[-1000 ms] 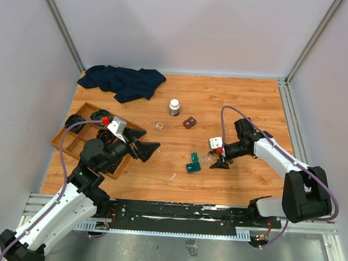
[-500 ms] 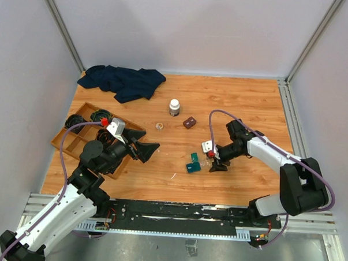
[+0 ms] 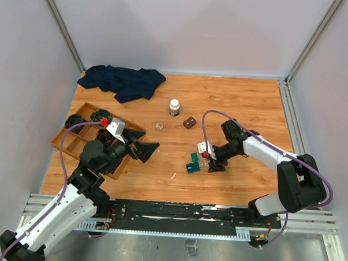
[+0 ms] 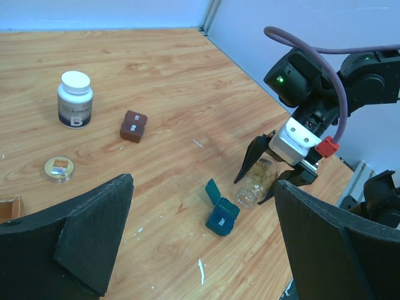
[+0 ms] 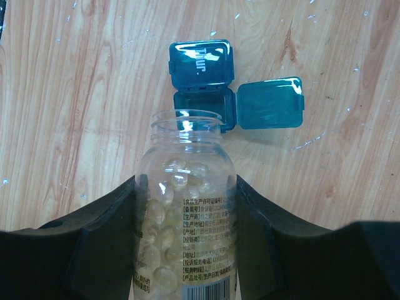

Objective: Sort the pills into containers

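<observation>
- Left wrist view: The left end effector [image 4: 203, 182] is spread wide, with nothing between its black fingers [image 4: 87, 234]. Beyond them the teal case [image 4: 220, 214] lies on the desk [image 4: 156, 75] with one flap raised. Just to its right, the right end effector [image 4: 261, 181] clamps a clear pill bottle [image 4: 255, 182] tipped on its side, its open mouth toward the case. Farther back and to the left stand a white-capped bottle [image 4: 75, 100], a small brown box [image 4: 133, 125] and a small round dish [image 4: 58, 168].
- Right wrist view: The clear pill bottle fills the near part of the frame, gripped at its sides by both black pads [image 5: 100, 244]. Pale translucent capsules show inside it, above a printed label. Its uncapped rim overlaps the teal case's open compartment; whether the two touch cannot be told. One flap of the case is swung out to the side, and a lettered section lies beyond the open one.
- Top view: The teal case sits a little right of the desk's centre, toward the near edge, with the right end effector and its bottle immediately to the right. The left end effector hangs just right of a wooden tray [image 3: 67, 138] at the desk's left side. A dark blue cloth [image 3: 123, 82] is heaped at the far left corner.
</observation>
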You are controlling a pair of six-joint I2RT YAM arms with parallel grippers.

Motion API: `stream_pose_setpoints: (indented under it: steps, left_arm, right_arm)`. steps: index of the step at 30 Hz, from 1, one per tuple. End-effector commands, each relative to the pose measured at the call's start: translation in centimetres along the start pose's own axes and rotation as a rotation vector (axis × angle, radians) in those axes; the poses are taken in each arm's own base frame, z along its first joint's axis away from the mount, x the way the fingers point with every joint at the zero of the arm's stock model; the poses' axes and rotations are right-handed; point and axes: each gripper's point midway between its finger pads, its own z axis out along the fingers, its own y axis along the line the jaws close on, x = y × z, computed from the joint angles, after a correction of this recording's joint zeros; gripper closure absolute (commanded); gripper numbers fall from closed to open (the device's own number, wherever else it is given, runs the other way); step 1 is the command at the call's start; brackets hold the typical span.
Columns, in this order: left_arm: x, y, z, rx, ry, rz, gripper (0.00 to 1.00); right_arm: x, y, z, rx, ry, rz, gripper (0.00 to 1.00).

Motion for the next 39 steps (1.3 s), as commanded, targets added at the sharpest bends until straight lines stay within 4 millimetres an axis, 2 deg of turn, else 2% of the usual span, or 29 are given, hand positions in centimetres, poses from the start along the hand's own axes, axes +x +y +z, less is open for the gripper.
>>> stream_pose_setpoints:
  steps: [1,39]
  left_arm:
    - [-0.63,0.04,-0.04,-0.006,-0.022,0.004,0.01]
    - [-0.59,0.12,-0.10,-0.010,-0.020,0.004,0.01]
  right_arm:
    - [-0.59,-0.89,0.18,0.008,0.026,-0.009,0.99]
    - [-0.64,-1.23,0.23,0.038,0.153,-0.009,0.99]
